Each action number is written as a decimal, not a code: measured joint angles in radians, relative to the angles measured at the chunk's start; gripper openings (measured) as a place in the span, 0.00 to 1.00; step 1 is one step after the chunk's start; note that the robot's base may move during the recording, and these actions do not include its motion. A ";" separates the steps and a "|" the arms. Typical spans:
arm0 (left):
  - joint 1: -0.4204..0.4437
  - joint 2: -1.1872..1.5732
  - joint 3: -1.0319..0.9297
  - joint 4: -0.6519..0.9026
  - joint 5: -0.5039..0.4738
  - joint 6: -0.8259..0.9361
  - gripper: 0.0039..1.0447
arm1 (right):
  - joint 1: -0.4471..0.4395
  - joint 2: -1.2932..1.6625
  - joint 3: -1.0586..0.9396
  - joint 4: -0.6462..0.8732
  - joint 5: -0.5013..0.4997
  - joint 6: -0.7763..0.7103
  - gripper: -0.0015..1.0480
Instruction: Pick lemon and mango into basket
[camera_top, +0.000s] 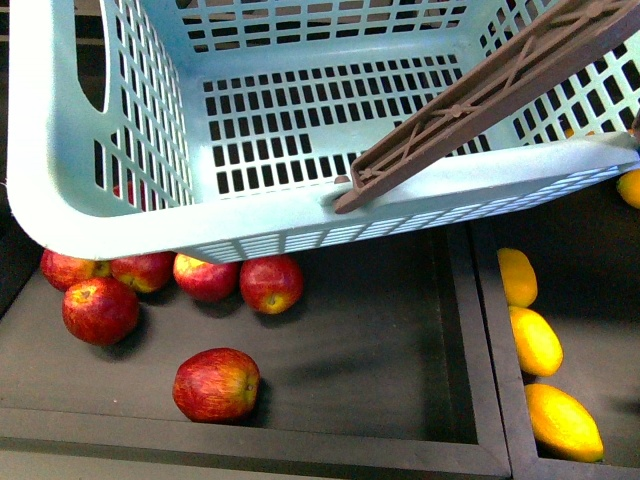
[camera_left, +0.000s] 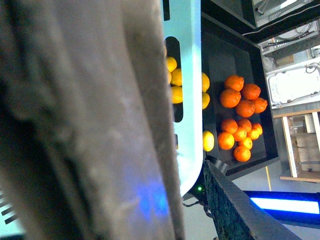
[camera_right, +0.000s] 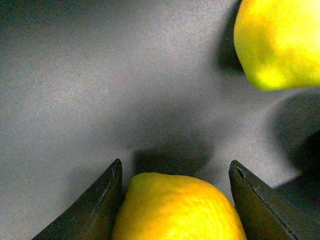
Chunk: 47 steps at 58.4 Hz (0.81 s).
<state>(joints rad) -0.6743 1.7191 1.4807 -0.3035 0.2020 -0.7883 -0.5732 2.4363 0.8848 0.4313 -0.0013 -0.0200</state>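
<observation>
The right fingers (camera_right: 100, 210) stand wide apart on either side of the lemon (camera_right: 175, 210), one close against each flank. I cannot tell whether they press it or merely bracket it. The lemon sits over the dark grey surface (camera_right: 100, 75) with its shadow just beyond it. Another yellow fruit (camera_right: 280, 40) lies near it, not touching.

Only one of the left fingers can be made out. A blurred brown-grey mass (camera_left: 100, 125) right at the lens fills most of the left wrist view, so how far they are open cannot be told. Beside that mass is the mint wall of the basket (camera_left: 187, 60), with yellow fruit showing through its oval cutout. Past it, a cluster of tangerines (camera_left: 240, 120) lies in a black compartment.

In the front view the basket (camera_top: 300, 215) is tilted over the far part of the left compartment, its brown handle (camera_top: 480, 100) slanting up toward the far right corner. Six red apples (camera_top: 216, 384) lie in that compartment, one near the front edge and the rest at or under the basket's rim. Three yellow oval fruits (camera_top: 535, 340) lie in a row in the right compartment, along its left divider. I cannot tell whether any of them is the mango.
</observation>
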 joint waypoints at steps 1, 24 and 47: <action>0.000 0.000 0.000 0.000 0.000 0.000 0.26 | -0.001 -0.003 -0.002 0.000 -0.001 0.000 0.54; 0.000 0.000 0.000 0.000 0.001 0.000 0.26 | 0.032 -0.447 -0.173 0.033 -0.286 0.163 0.54; 0.000 0.000 0.000 0.000 -0.003 0.000 0.26 | 0.176 -1.131 -0.241 -0.093 -0.396 0.382 0.53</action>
<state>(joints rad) -0.6743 1.7191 1.4807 -0.3031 0.1986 -0.7879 -0.3973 1.3052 0.6437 0.3386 -0.3977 0.3618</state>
